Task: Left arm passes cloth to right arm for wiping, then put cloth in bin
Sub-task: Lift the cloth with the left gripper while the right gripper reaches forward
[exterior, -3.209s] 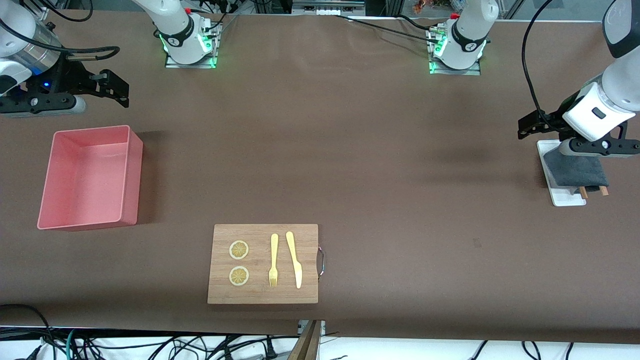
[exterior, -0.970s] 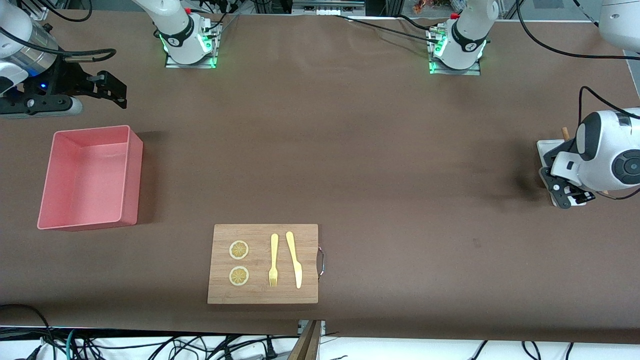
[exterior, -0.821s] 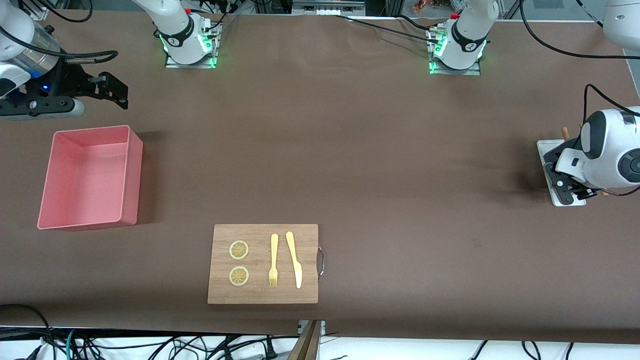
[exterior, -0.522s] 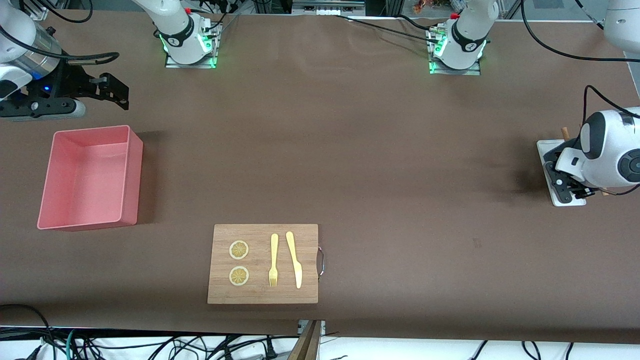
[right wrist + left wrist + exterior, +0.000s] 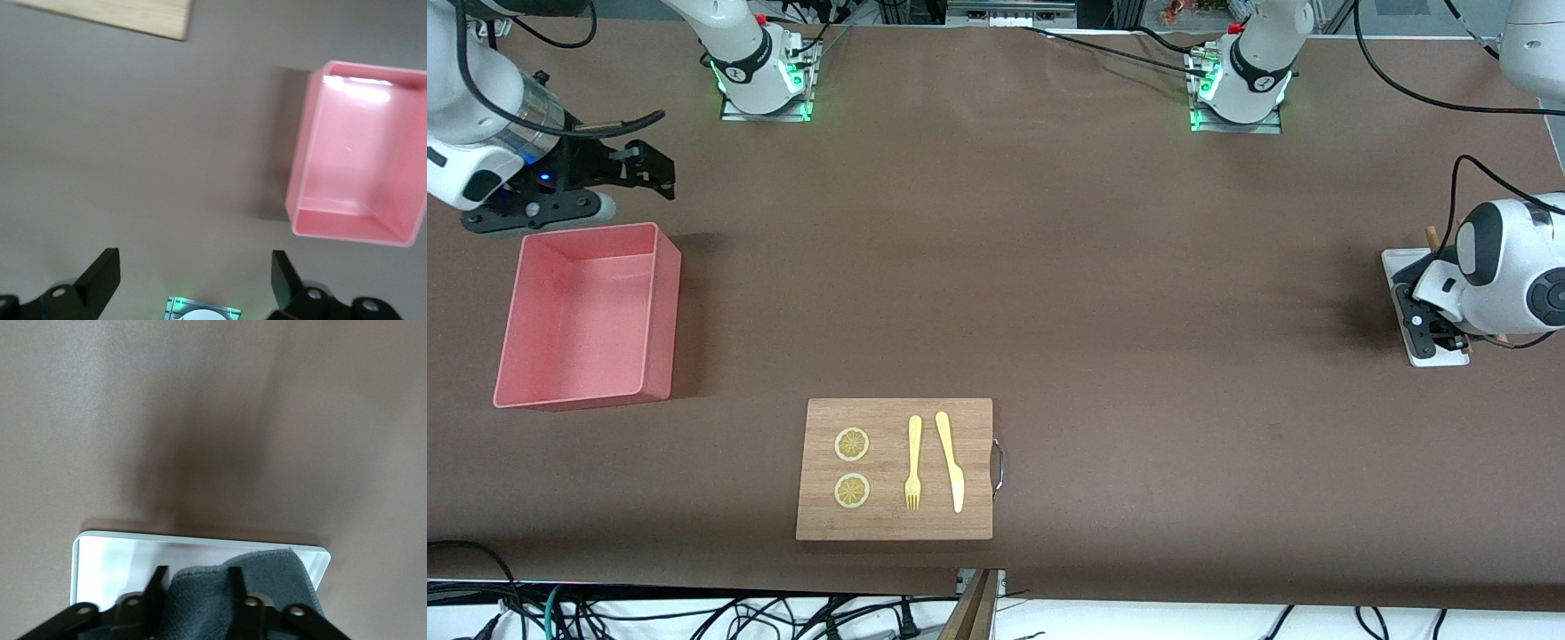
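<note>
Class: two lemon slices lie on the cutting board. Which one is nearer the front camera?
The lower lemon slice, beside the fork's tines. The other slice lies farther up the board, level with the fork's handle.

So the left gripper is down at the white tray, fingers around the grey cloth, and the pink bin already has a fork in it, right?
Not quite: the bin is empty, as the front view shows; the fork lies on the cutting board. The rest holds: in the left wrist view the left gripper is at the white tray with its fingers around the grey cloth.
</note>
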`<state>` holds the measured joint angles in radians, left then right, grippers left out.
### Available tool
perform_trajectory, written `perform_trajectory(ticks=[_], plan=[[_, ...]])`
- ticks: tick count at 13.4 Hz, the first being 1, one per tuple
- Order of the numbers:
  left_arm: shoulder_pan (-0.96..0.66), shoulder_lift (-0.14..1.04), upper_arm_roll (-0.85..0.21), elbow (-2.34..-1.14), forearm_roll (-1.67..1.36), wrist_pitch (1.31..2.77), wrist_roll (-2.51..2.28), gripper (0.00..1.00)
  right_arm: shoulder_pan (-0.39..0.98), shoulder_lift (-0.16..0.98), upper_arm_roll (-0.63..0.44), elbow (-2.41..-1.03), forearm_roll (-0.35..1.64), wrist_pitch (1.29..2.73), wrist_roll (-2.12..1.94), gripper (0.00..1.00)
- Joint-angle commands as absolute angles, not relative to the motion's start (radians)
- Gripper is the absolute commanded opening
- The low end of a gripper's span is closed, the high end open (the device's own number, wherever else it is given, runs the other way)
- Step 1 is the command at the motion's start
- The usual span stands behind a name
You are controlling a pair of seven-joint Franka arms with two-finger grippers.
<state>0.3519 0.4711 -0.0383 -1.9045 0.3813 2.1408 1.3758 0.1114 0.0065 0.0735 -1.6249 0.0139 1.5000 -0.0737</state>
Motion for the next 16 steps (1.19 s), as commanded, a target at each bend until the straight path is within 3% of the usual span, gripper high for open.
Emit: perform_trajectory(ticks=[1, 4, 10, 16], plan=[[0.362, 0.462, -0.048, -1.891, 0.360, 2.117, 1.422, 0.00, 0.110, -0.012, 0.087, -1.626, 0.093, 1.485, -0.239, 1.00], [0.354, 0.451, -0.067, -1.855, 0.357, 2.054, 1.422, 0.00, 0.110, 0.000, 0.083, -1.629, 0.149, 1.497, -0.499, 1.00], [0.321, 0.451, -0.130, -1.660, 0.267, 1.738, 1.420, 0.00, 0.101, 0.075, 0.074, -1.640, 0.244, 1.525, -0.938, 1.00], [0.243, 0.453, -0.173, -1.477, 0.088, 1.485, 1.217, 0.00, 0.077, 0.092, -0.060, -1.762, 0.458, 1.540, -1.375, 1.00]])
